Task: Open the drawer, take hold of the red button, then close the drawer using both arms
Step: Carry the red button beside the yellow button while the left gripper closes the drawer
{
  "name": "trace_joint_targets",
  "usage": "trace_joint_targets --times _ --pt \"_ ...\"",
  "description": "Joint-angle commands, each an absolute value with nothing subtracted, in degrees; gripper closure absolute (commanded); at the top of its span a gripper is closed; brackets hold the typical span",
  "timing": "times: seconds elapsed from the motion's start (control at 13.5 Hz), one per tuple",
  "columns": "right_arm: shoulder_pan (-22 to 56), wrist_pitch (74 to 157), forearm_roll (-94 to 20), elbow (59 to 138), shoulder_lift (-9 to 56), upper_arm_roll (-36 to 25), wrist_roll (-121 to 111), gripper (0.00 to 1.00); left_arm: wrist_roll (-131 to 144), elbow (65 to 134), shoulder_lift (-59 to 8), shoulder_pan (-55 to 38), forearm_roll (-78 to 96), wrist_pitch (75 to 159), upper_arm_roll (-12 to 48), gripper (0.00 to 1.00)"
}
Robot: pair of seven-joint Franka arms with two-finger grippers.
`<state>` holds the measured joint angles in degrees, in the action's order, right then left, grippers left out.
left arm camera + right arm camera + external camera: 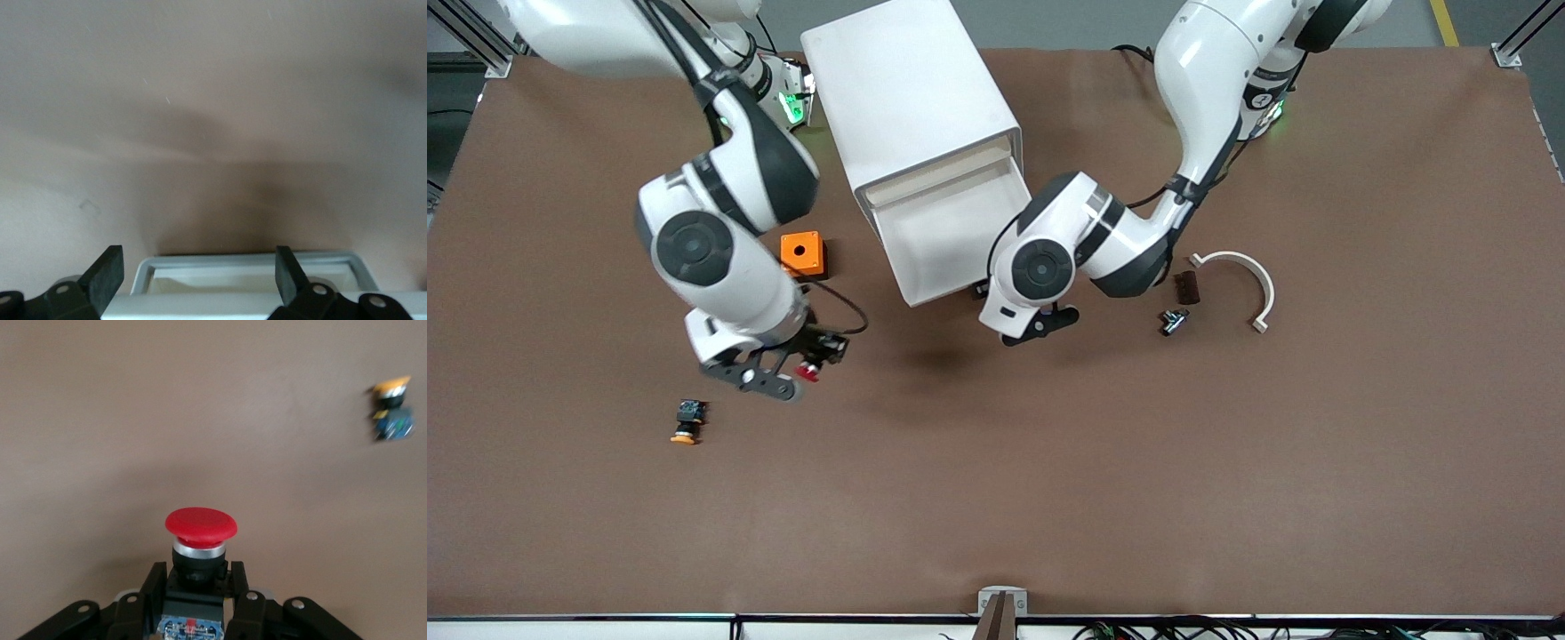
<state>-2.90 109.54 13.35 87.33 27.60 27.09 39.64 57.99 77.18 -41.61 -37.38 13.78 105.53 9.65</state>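
I'm watching the drawer hanging open off the cabinet, its front lip right at my left claw, which is spread wide. My right claw is pinching the button, red cap pointing outward, over bare desk; the drawer lies toward the left arm's end from it.

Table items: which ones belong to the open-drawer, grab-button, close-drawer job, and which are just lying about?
Part of the job:
- open drawer of the white cabinet
- red button, held by the shut right gripper over bare table
- open left gripper at the drawer's front edge

Lying about:
- orange-capped button
- orange cube
- white curved bracket
- dark block
- small metal part
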Motion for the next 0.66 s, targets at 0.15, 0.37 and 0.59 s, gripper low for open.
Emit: trace_joint_targets --times 0.15,0.37,0.59 --pt "-1.8 114.0 1.5 87.2 31.3 12.6 15.2 0.97 61.8 78.9 -40.4 -42.9 13.2 105.7 9.7 0.00" --pt "-1.9 119.5 0.4 88.8 35.3 9.8 10.4 0.96 66.3 79.1 -40.5 -43.5 13.4 105.6 12.8 0.00" --pt "-2.2 127.2 0.5 91.8 37.9 9.1 7.4 0.96 68.5 79.5 -40.5 -43.6 13.4 105.2 14.8 0.00"
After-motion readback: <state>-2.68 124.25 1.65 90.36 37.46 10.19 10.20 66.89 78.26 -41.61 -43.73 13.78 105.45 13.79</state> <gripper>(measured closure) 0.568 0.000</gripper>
